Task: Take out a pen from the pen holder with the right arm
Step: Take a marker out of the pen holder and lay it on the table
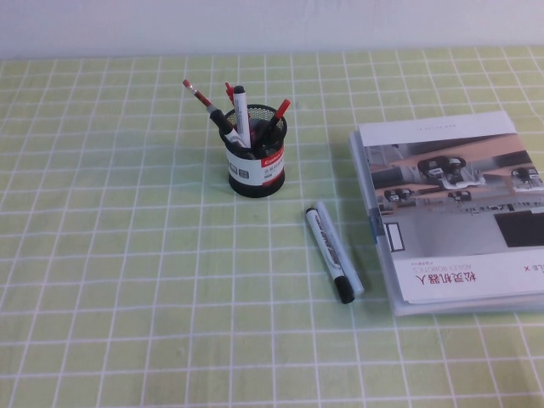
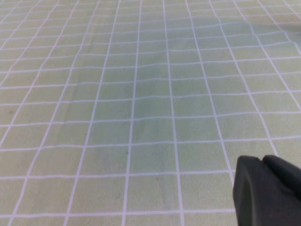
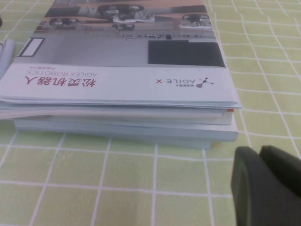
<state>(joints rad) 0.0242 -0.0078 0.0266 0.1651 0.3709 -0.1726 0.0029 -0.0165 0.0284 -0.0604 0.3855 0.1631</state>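
A black mesh pen holder (image 1: 257, 166) stands upright on the green checked cloth, left of centre in the high view. Several pens stick out of it, among them a white marker (image 1: 241, 115) and red-tipped ones. Another marker (image 1: 331, 252), white with a black cap, lies flat on the cloth to the holder's right and nearer me. Neither arm appears in the high view. My right gripper (image 3: 260, 151) is shut and empty, low over the cloth just in front of a stack of books (image 3: 127, 70). My left gripper (image 2: 262, 160) is shut and empty above bare cloth.
The stack of books (image 1: 455, 208) with a printed brochure on top lies at the right side of the table, next to the lying marker. A pale wall borders the far edge of the cloth.
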